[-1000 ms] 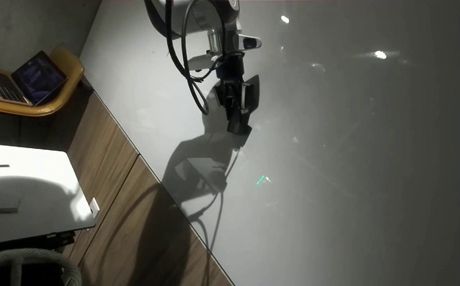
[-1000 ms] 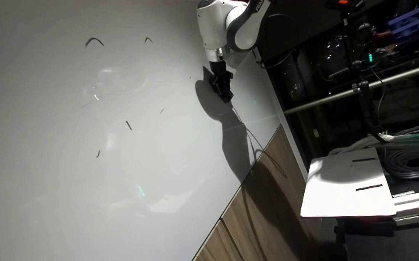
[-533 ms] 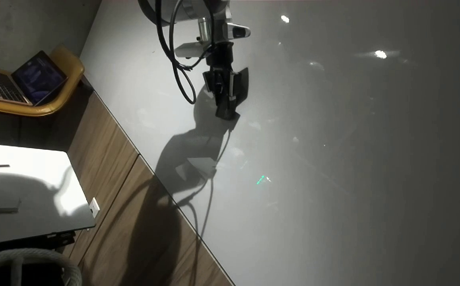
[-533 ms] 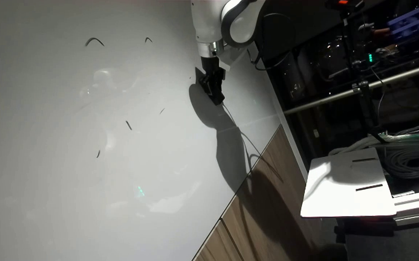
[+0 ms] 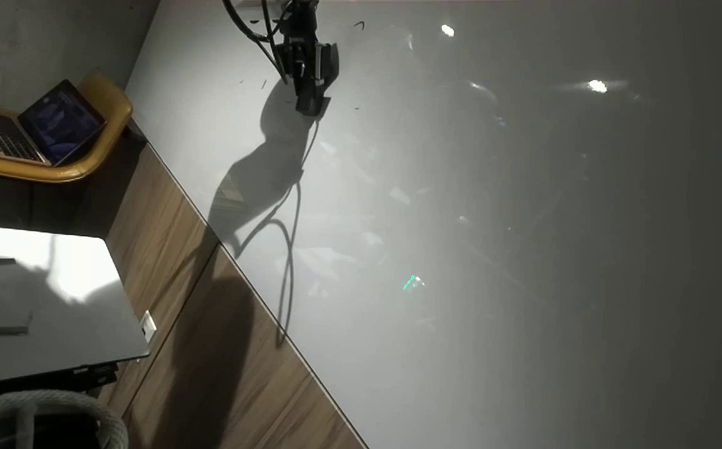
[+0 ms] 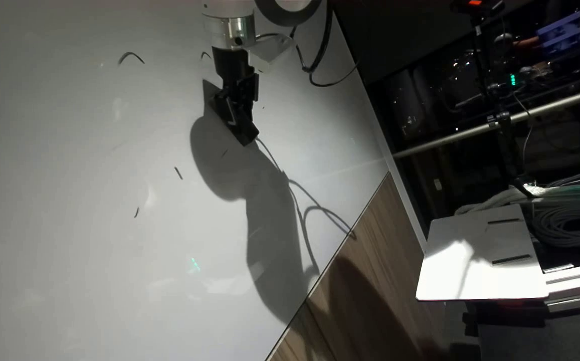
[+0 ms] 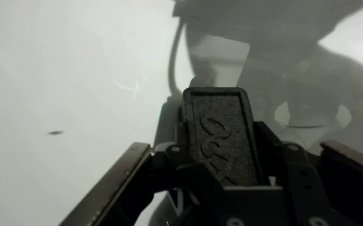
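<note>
My gripper (image 7: 221,136) is shut on a dark grey block (image 7: 217,110) that looks like a board eraser, with curved grooves on its broad face. One finger presses each long side, and the block's far end sticks out beyond the fingertips. In both exterior views the gripper (image 6: 238,113) and the block (image 6: 247,134) hang over a glossy white board (image 5: 492,249), tip angled downward. Whether the block touches the board I cannot tell. Several short dark strokes mark the board, among them a curved stroke (image 6: 131,55) and a short dash (image 6: 178,173). A small dark mark (image 7: 55,132) shows in the wrist view.
Wooden panels (image 5: 254,349) border the board's lower edge. A laptop (image 5: 55,125) rests on a yellow chair (image 5: 102,106). A white tabletop (image 6: 480,271) and a metal rail (image 6: 545,108) stand beyond the board. The arm's shadow and bright reflections lie across the board.
Still gripping the block, the gripper has moved up and left in an exterior view. In an exterior view it has shifted left and appears larger. Its shadow has moved with it.
</note>
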Controlling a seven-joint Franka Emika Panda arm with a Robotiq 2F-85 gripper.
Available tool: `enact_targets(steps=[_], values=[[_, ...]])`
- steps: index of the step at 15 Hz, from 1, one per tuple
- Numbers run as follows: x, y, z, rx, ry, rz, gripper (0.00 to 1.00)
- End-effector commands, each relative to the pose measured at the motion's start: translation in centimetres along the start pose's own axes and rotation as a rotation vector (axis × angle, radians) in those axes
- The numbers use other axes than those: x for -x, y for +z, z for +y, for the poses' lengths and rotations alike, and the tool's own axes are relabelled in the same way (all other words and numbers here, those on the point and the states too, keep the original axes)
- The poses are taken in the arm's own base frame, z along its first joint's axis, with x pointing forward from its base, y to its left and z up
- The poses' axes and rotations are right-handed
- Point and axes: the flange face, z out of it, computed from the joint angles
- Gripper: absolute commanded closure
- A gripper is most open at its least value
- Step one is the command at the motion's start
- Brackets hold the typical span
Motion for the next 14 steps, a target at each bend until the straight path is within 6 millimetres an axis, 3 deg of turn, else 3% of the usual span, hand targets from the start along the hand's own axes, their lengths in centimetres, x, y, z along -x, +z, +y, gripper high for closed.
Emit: enact_targets(steps=[1,7,14], values=[[-4.7,0.9,-4.2,-0.052,-0.046,0.022,0.71],[-5.0,3.8,-10.6,-0.082,-0.097,-0.061,0.71],[-5.6,2.5,-19.3,-0.137,-0.187,-0.054,0.71]])
